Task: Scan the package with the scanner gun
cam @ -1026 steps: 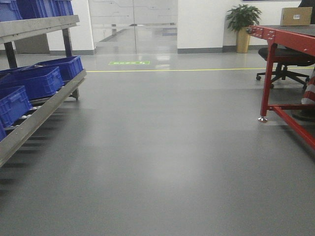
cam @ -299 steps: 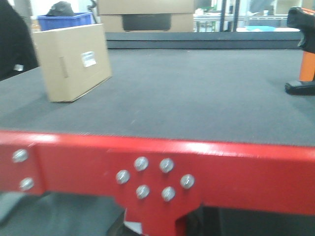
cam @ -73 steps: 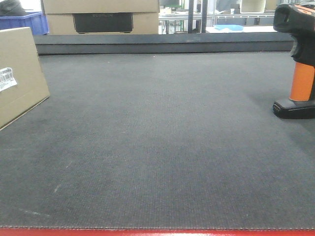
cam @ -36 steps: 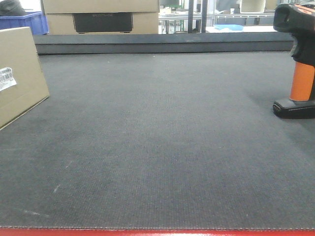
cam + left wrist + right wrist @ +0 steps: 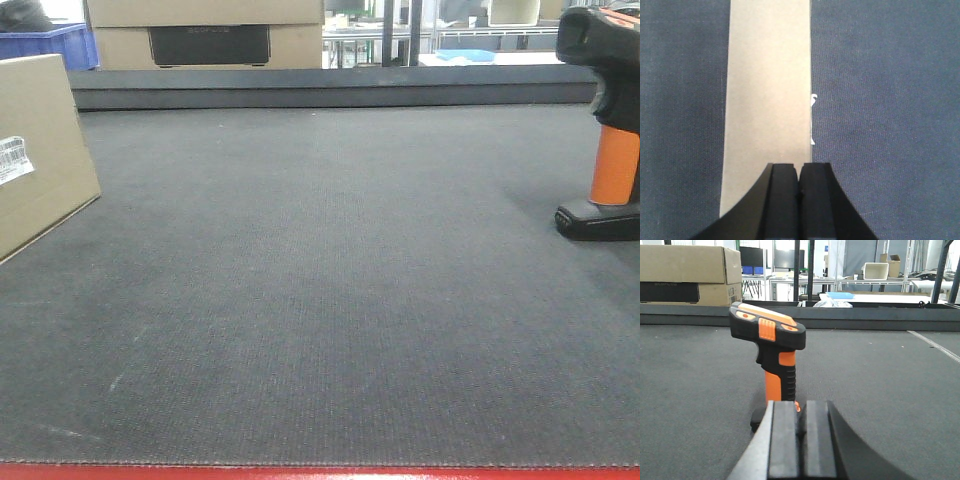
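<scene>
The package (image 5: 40, 150), a tan box with a white label (image 5: 12, 160), stands on edge at the table's left. In the left wrist view I look straight down on its narrow top face (image 5: 767, 85). My left gripper (image 5: 799, 172) hangs above that face's near end, shut and empty. The scanner gun (image 5: 612, 130) stands upright on its black foot at the table's right, with an orange handle and a black head. In the right wrist view the scanner gun (image 5: 772, 345) is just beyond my right gripper (image 5: 801, 415), which is shut with nothing in it. Neither gripper shows in the front view.
A dark mat (image 5: 330, 280) covers the table, with a red frame edge (image 5: 320, 472) nearest me. A raised dark ledge (image 5: 330, 88) runs along the back. Behind it stands a larger carton with a dark panel (image 5: 205, 35) and a blue bin (image 5: 60, 45).
The front view went from open floor to the table's red edge, then to close over the mat. Over the last second nothing in that view has visibly moved, but my left gripper has travelled sideways and turned.
</scene>
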Action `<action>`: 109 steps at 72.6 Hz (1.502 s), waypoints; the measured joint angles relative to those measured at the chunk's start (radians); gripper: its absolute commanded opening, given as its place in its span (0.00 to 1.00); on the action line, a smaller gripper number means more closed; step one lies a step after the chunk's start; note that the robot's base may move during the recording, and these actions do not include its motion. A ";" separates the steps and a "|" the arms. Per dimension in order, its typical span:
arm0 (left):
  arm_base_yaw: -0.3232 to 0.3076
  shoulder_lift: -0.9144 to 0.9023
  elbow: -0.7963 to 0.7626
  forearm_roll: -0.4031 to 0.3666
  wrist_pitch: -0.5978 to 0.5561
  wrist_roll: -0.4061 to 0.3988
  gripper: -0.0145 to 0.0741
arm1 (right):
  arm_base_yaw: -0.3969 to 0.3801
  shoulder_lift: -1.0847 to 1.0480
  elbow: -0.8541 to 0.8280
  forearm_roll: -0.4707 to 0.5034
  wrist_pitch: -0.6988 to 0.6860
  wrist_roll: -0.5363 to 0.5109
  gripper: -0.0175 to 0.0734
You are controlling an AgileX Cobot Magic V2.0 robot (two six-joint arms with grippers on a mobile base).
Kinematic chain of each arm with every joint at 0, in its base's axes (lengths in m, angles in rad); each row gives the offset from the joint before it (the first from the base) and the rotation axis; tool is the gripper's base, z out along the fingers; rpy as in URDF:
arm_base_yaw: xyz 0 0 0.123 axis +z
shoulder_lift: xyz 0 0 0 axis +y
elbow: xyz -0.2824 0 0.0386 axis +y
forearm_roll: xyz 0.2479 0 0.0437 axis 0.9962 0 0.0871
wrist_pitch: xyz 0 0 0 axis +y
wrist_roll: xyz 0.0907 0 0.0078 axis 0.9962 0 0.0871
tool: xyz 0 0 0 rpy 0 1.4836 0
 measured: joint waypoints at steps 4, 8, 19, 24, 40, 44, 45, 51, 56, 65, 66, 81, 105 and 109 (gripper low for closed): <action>0.000 0.000 0.000 0.000 -0.002 0.000 0.04 | 0.000 0.000 0.000 0.000 0.000 0.000 0.01; 0.000 0.000 0.000 0.000 -0.006 0.000 0.05 | 0.000 0.000 0.000 0.000 0.000 0.000 0.01; 0.000 0.000 0.000 0.004 -0.030 0.000 0.30 | 0.000 0.000 0.000 0.000 0.000 0.000 0.01; 0.000 0.000 0.000 0.006 -0.036 0.000 0.49 | 0.000 0.000 0.000 0.000 0.000 0.000 0.01; 0.000 0.000 0.000 0.027 -0.054 0.002 0.78 | 0.000 0.000 0.000 0.000 0.000 0.000 0.01; 0.000 0.000 0.000 0.044 -0.057 0.002 0.72 | 0.000 0.000 0.000 0.000 0.000 0.000 0.01; 0.000 0.002 0.000 0.053 -0.056 0.002 0.72 | 0.000 0.000 0.000 0.000 0.000 0.000 0.01; 0.000 0.009 0.000 0.068 -0.057 0.002 0.70 | 0.000 0.000 0.000 0.000 0.000 0.000 0.01; 0.000 0.027 0.000 0.077 -0.058 0.002 0.70 | 0.000 0.000 0.000 0.000 0.000 0.000 0.01; 0.000 0.080 0.000 0.072 -0.049 0.002 0.70 | 0.000 0.000 0.000 0.000 0.000 0.000 0.01; 0.000 0.089 0.000 0.072 -0.048 0.002 0.70 | 0.000 0.000 0.000 0.000 0.000 0.000 0.01; 0.000 0.165 0.000 0.053 -0.028 -0.009 0.70 | 0.000 0.000 0.000 0.000 0.000 0.000 0.01; 0.000 0.202 0.000 0.045 -0.001 -0.042 0.30 | 0.000 0.000 0.000 0.000 0.000 0.000 0.01; 0.000 0.202 0.000 0.045 -0.001 -0.042 0.12 | 0.000 0.000 0.000 0.000 0.000 0.000 0.01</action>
